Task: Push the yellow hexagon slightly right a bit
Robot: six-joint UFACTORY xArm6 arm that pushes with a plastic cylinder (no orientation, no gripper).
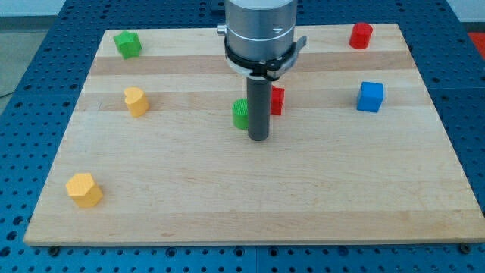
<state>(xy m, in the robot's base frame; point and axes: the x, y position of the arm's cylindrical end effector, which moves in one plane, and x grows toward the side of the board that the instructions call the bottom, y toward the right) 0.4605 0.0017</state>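
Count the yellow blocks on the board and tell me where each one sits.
2. One yellow block sits at the view's left, mid-height; the yellow hexagon lies near the bottom left corner. My tip is far from both.

The yellow hexagon (83, 189) is lying flat on the wooden board, near the view's bottom-left corner, well apart from my tip (259, 139), down and left of it.
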